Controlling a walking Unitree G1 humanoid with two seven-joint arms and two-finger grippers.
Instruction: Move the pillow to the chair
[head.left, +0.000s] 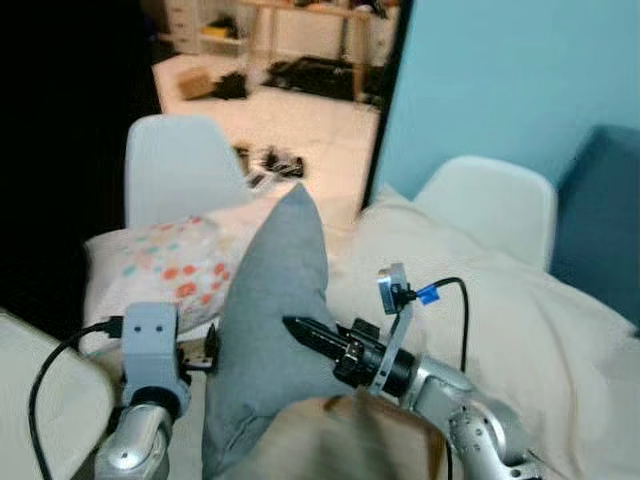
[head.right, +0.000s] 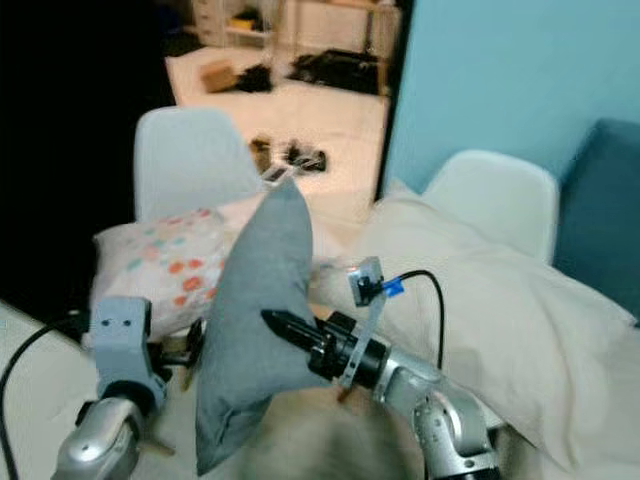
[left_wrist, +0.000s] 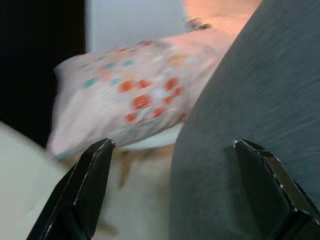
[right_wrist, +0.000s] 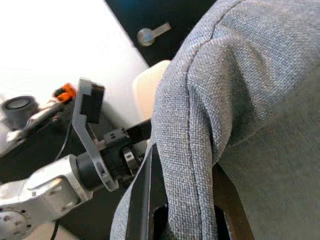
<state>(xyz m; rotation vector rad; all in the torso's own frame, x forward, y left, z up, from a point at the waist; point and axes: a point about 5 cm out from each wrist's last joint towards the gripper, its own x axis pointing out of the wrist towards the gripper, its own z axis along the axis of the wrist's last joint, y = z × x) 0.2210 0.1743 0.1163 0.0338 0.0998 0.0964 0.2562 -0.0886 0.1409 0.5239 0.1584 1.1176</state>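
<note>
Grey pillow (head.left: 268, 330) held upright between the robot's two arms, in front of a white chair (head.left: 178, 167).

The right pincer (right_wrist: 182, 210) is clamped on the pillow's seamed edge; the left pincer (left_wrist: 185, 192) gapes wide at the pillow's 9 o'clock side. A dotted pillow (head.left: 165, 268) lies on the chair, at 10 o'clock.

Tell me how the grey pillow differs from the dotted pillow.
The grey pillow is plain and dark; the dotted pillow is pale with red and teal spots. The grey one stands on end, held up between the left hand and right hand; the dotted one lies on a white chair. Both are soft cushions.
</note>
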